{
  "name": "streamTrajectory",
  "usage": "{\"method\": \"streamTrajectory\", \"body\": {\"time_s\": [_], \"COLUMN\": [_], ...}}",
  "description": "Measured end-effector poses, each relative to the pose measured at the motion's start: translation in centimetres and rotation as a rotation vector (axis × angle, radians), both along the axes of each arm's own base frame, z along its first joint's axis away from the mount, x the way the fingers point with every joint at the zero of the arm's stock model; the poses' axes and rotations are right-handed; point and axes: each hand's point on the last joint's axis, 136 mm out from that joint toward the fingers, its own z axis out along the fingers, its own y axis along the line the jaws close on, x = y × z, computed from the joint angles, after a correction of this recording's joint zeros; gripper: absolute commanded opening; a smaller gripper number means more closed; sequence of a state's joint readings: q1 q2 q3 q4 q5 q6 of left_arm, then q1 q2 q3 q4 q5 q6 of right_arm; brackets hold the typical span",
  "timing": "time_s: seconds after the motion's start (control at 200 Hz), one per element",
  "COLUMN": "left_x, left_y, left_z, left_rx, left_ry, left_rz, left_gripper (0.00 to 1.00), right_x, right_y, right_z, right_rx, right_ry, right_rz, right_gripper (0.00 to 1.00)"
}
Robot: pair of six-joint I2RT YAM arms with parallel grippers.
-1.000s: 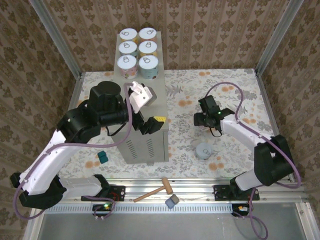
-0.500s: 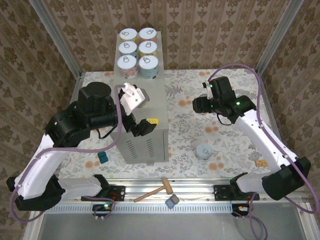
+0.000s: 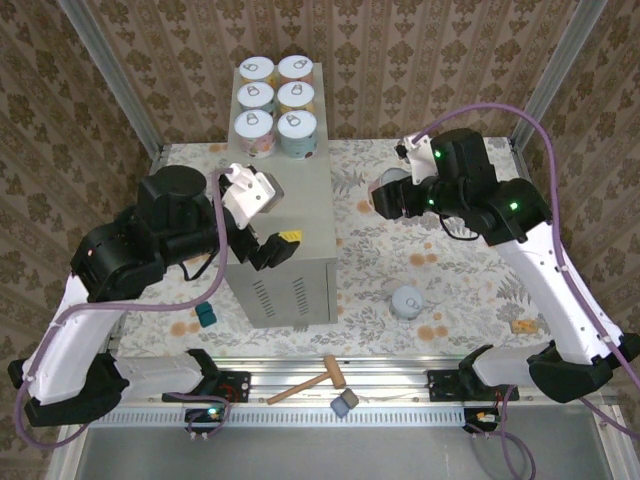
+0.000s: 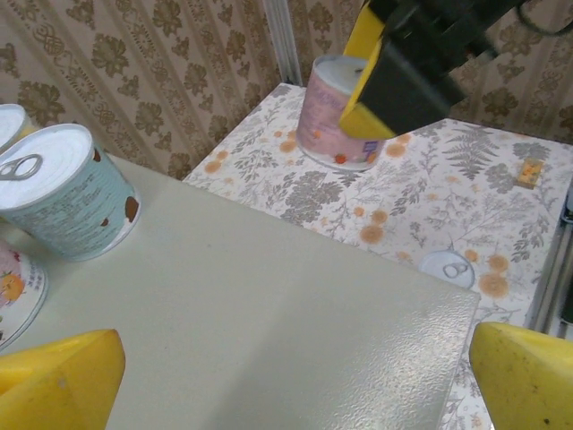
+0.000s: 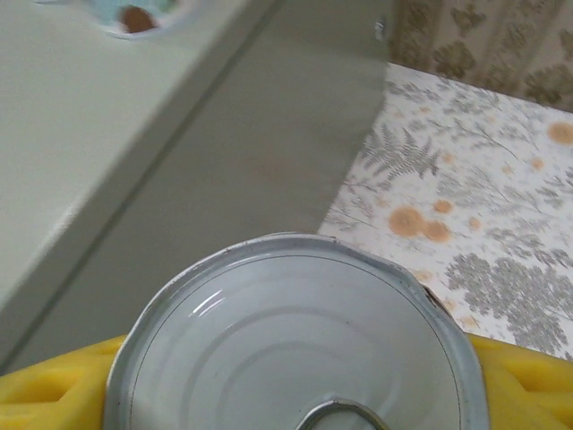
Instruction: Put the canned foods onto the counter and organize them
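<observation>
The counter (image 3: 300, 215) stands mid-floor, its flat top (image 4: 269, 313) under my left gripper (image 4: 291, 385). Six cans stand in two rows at its far end (image 3: 276, 96); the teal one (image 4: 67, 193) is nearest, a pink one (image 4: 11, 296) beside it. My left gripper (image 3: 268, 228) hangs open over the counter's near half, holding nothing. My right gripper (image 3: 388, 198) is shut on a pink-labelled can (image 4: 340, 112), held in the air just right of the counter; its lid (image 5: 295, 340) sits between the yellow pads (image 5: 528, 376). One more can (image 3: 407, 301) stands on the floral floor.
A wooden mallet (image 3: 315, 380) and a grey block (image 3: 345, 403) lie at the near rail. A small teal block (image 3: 205, 316) sits left of the counter, an orange bit (image 3: 522, 326) at the right. Patterned walls close in three sides.
My right arm has risen from the floor and swung up and left toward the counter with the can. My left arm has drawn back to the left along the counter top.
</observation>
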State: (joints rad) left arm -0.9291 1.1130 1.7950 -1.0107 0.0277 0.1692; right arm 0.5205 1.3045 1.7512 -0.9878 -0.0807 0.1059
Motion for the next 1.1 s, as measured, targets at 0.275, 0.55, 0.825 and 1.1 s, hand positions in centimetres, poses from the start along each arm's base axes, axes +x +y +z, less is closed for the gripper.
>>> {"method": "streamTrajectory", "body": {"time_s": [0.275,0.55,0.825,1.1], "left_x": [0.0,-0.1,-0.4,-0.3], "left_y": [0.7,1.1,1.5,1.4], "left_z": [-0.3,-0.2,-0.3,-0.4], "left_rx": [0.01,0.006,0.002,0.002], "left_ry": [-0.015,-0.025,-0.03,-0.03], "left_rz": [0.019,0.026,0.029,0.029], "left_gripper": [1.0,1.0,1.0,1.0], "right_x": [-1.6,-1.1,-1.7,-1.7], "right_y": [3.7,6.3,8.0,8.9], "right_z": [2.1,0.9,1.8,2.1], "right_rx": [-0.011,-0.062,-0.061,-0.07], "right_ry": [-0.012,0.034,0.013,0.013], "right_rz": [0.151,0.211,0.266,0.285], "right_gripper": [0.67,0.67,0.67,0.69]}}
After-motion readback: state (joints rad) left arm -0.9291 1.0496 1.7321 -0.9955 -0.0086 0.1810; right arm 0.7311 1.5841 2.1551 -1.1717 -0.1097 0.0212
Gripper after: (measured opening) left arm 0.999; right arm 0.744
